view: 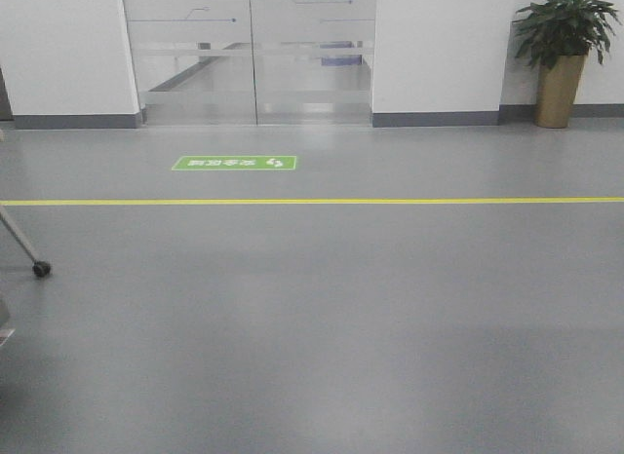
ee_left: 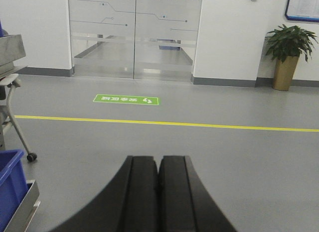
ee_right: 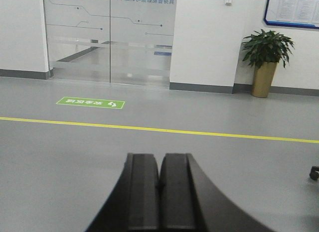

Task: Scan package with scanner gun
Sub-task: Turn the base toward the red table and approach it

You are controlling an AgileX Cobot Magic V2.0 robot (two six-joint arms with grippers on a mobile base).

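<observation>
No package and no scanner gun show in any view. My left gripper (ee_left: 159, 160) is shut and empty, its black fingers pressed together and pointing out over the grey floor. My right gripper (ee_right: 159, 157) is also shut and empty, held level over the same floor. Neither gripper shows in the front view.
A blue bin (ee_left: 9, 184) sits on a metal cart at the left, beside a wheeled stand (ee_left: 20, 137); its caster shows in the front view (view: 41, 270). A yellow floor line (view: 312, 201), a green floor sign (view: 235, 163), glass doors (view: 249, 55) and a potted plant (view: 564, 45) lie ahead.
</observation>
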